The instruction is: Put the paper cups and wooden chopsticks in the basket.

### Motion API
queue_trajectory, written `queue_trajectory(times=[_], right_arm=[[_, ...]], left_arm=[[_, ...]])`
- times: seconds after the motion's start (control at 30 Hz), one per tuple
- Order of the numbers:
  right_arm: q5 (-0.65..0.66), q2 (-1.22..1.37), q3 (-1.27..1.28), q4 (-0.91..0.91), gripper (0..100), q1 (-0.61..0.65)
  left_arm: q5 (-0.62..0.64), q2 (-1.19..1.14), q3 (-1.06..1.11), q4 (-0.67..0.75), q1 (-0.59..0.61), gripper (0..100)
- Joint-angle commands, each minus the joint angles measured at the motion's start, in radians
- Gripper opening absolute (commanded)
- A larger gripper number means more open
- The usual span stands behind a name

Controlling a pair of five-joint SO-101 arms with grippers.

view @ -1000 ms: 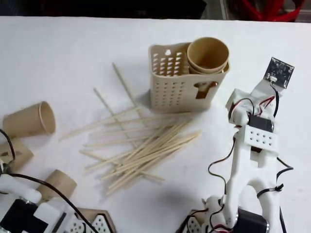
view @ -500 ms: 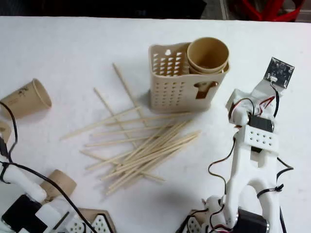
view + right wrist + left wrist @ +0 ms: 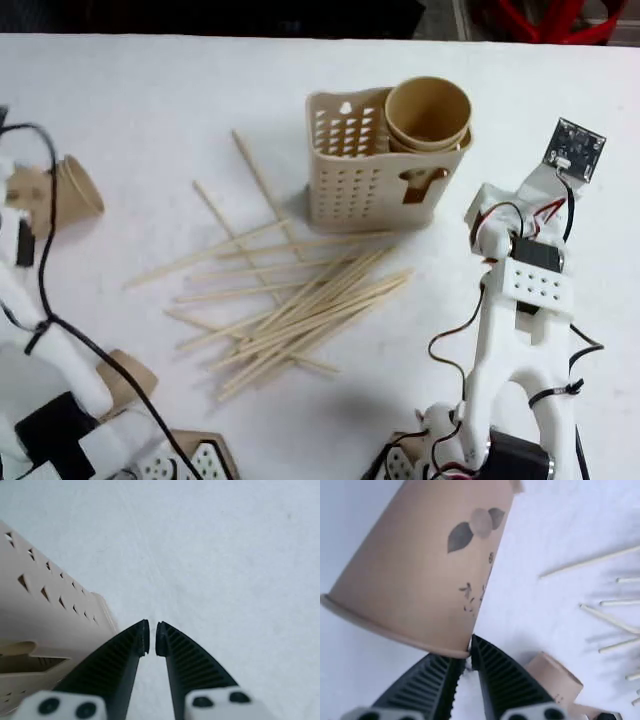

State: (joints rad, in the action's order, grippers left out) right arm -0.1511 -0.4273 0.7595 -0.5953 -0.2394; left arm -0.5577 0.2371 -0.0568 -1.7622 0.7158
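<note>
A paper cup [image 3: 420,565] is pinched by its rim in the left gripper [image 3: 470,652], well apart from the basket [image 3: 375,170], presumably for carrying there, while the right gripper [image 3: 151,639] is pressed together, empty.

Left jaws clamped, right jaws nearly touching.

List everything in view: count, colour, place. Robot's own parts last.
basket: one, beige, upright on the table.
stacked paper cups: at least two, tan, nested in the basket.
held paper cup: one, tan, at the table's left side.
lying paper cups: two, tan, on their sides, one near the table's near left corner, one at the table's left edge beside the held cup.
wooden chopsticks: many, pale, piled in front of the basket.
table: one, white.
left gripper: one, black, shut on the held paper cup's rim.
right gripper: one, black, shut, beside the basket.
</note>
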Motion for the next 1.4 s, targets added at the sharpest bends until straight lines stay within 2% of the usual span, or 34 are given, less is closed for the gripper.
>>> queue_trajectory(times=[0.0,0.13,0.33,0.47,0.67,0.93,1.1,1.37], right_arm=[[0.003,-0.021,-0.003,0.013,4.2,0.012],[0.003,-0.021,-0.005,0.013,4.2,0.012],[0.003,-0.021,-0.005,0.013,4.2,0.012],[0.003,-0.021,-0.005,0.013,4.2,0.012],[0.003,-0.021,-0.005,0.013,4.2,0.012],[0.003,-0.021,-0.005,0.013,4.2,0.012],[0.020,-0.021,-0.005,0.013,4.2,0.012],[0.032,-0.021,-0.005,0.015,4.2,0.012]], left_arm=[[0.014,0.016,-0.120,-0.011,-0.117,2],[0.012,0.016,-0.207,-0.011,-0.285,2],[0.012,0.015,-0.359,0.015,-0.636,2],[0.012,0.005,-0.408,0.133,-0.826,2],[0.005,0.004,-0.330,0.333,-1.020,2],[-0.014,-0.039,-0.233,0.525,-1.135,2],[-0.103,-0.174,-0.298,0.496,-1.170,2],[-0.173,-0.358,-0.514,0.331,-1.182,3]])
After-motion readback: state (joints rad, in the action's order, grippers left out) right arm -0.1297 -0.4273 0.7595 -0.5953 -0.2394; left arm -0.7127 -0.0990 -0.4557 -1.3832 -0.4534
